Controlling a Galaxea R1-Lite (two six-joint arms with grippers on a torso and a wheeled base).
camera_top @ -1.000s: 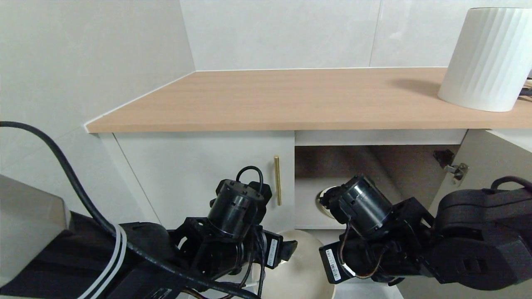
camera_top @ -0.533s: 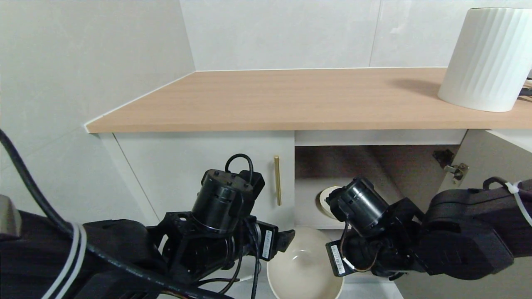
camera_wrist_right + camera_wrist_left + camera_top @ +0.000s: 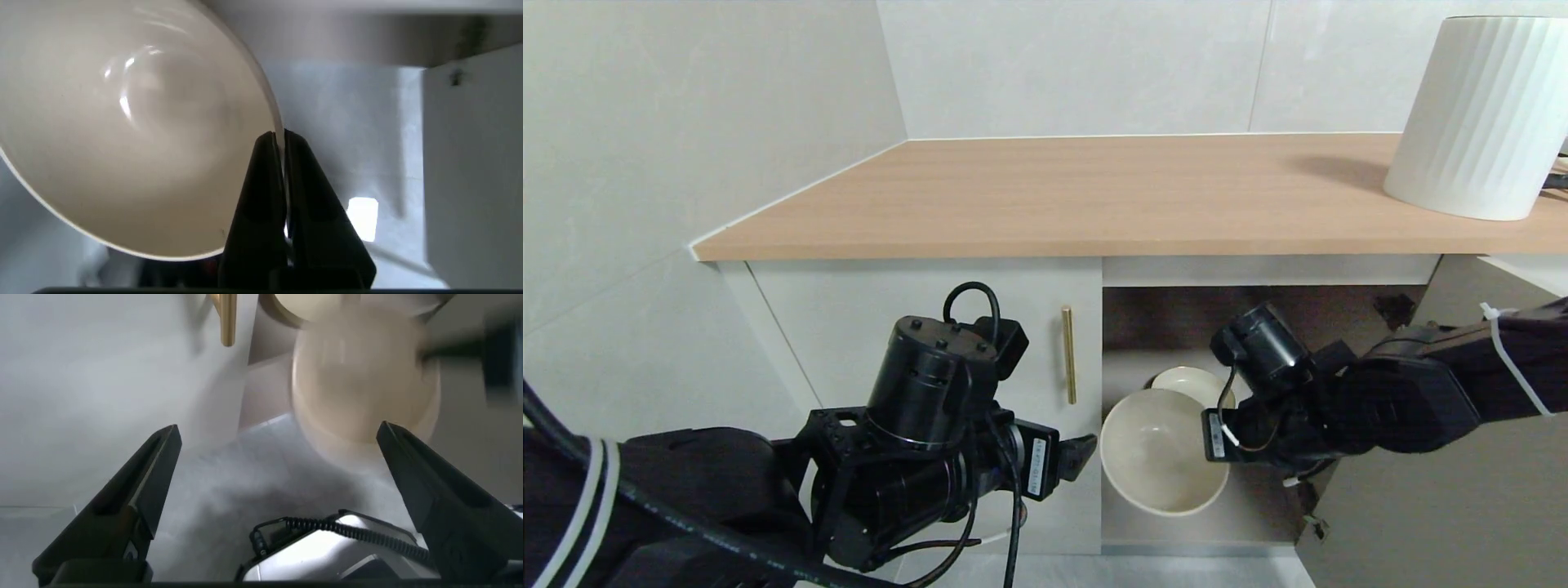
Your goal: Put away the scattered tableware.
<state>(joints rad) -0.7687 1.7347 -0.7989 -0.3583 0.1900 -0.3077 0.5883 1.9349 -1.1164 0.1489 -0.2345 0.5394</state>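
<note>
I am holding a round cream ceramic bowl (image 3: 1164, 453) at the mouth of the open white cupboard (image 3: 1258, 269), my right gripper (image 3: 283, 159) clamping its rim. A smaller cream dish (image 3: 1188, 380) is sitting at one o'clock behind. My left gripper (image 3: 278, 482), at nine o'clock, is hanging with fingers apart. Next, probably: lowering the bowl gently inside, clear of that dish.

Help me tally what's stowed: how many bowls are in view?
2. The right gripper holds a large bowl by its rim at the mouth of the open cabinet; a smaller bowl sits inside behind it. Others may be hidden.
</note>
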